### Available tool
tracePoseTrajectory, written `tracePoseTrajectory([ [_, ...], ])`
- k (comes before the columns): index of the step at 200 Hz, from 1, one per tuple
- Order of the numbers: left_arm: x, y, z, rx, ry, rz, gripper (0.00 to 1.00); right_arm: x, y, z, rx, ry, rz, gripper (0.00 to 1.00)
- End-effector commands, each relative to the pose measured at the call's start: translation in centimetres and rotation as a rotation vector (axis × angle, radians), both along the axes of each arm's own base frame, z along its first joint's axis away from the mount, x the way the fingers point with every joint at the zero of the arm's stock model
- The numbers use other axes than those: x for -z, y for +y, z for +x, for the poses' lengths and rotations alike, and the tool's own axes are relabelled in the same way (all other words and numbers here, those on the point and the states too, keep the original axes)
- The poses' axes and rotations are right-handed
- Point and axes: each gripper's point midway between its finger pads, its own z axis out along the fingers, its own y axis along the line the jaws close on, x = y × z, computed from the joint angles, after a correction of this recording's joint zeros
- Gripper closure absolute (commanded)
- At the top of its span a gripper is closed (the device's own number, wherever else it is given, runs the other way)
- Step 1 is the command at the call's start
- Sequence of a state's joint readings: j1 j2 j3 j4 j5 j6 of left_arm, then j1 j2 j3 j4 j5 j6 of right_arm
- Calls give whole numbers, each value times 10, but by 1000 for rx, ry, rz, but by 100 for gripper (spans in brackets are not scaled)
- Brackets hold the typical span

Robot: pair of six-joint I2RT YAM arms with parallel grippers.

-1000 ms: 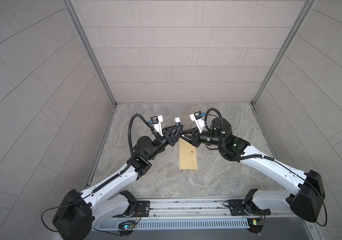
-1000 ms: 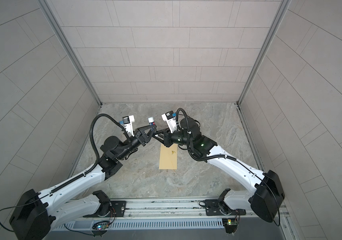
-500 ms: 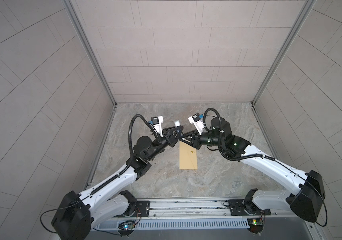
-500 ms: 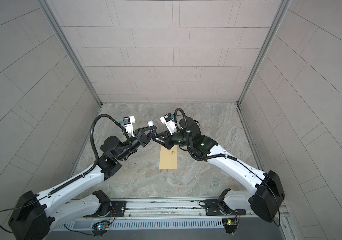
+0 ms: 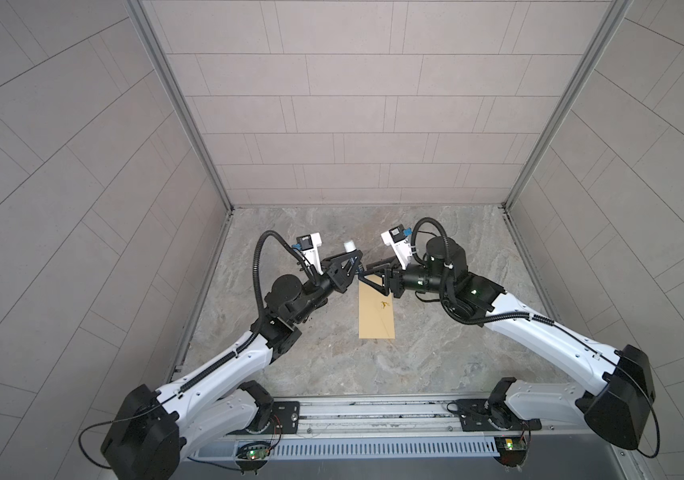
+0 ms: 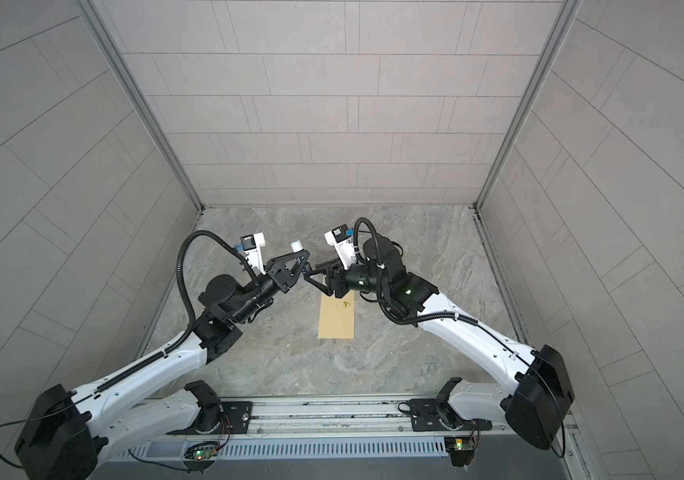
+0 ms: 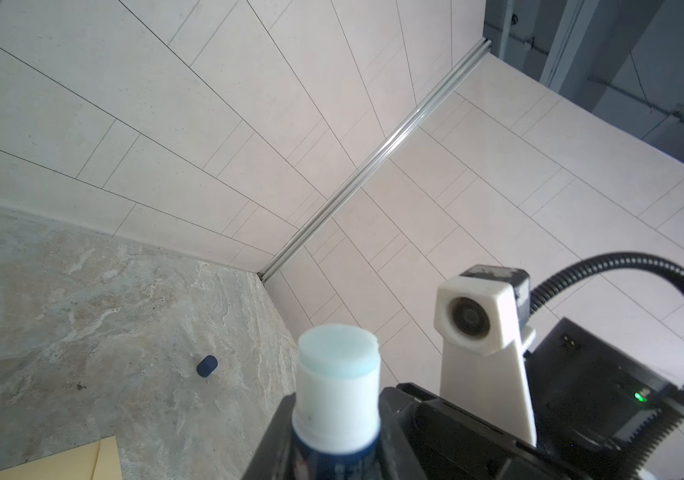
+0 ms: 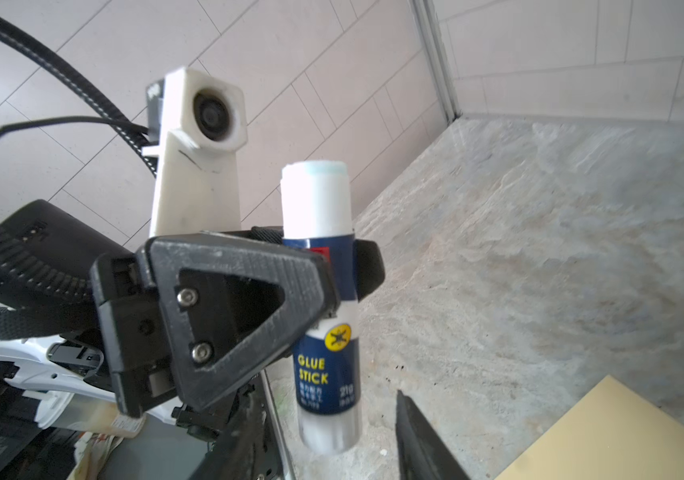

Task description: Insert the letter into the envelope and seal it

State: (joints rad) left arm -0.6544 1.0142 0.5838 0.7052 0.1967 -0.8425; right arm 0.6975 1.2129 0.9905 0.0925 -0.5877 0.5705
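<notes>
Envelope [image 5: 376,309] [image 6: 337,318]: lies flat on the counter [image 5: 435,365] near its middle, long axis running near to far. A small yellowish mark shows on its upper face. Whether anything is inside cannot be told.

Left gripper [image 5: 354,266]: jaws closed on a glue stick [image 8: 323,332]. They clamp the blue body, and the bare white end sticks out past them.

Right gripper [image 5: 369,272]: jaws parted, holding nothing, tips just beside the left jaws above the envelope's far end.

Both arms reach in from the near rail, elbows out, wrists meeting at centre.

Cap [image 7: 206,366]: dark blue, on the counter toward a back corner, well apart from the envelope.

Count: one envelope, one glue stick, one cap, two arms.
</notes>
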Motion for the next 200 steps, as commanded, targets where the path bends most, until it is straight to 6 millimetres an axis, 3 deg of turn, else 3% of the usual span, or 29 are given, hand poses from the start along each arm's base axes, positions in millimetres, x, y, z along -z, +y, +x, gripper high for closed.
tracePoseTrajectory([
  [1, -36, 12, -3, -17, -44, -143, 100, -27, -3, -1, 28, -7, 164, 41],
  [38, -48, 14, -6, -4, -41, -201, 100, -26, 3, -2, 5, 36, 220, 40],
  [104, -51, 13, -8, 14, -39, -224, 100, -31, 13, 0, -20, 41, 241, 50],
  [200, -48, 10, -8, 26, -31, -219, 100, -32, 17, 3, -16, 44, 232, 84],
])
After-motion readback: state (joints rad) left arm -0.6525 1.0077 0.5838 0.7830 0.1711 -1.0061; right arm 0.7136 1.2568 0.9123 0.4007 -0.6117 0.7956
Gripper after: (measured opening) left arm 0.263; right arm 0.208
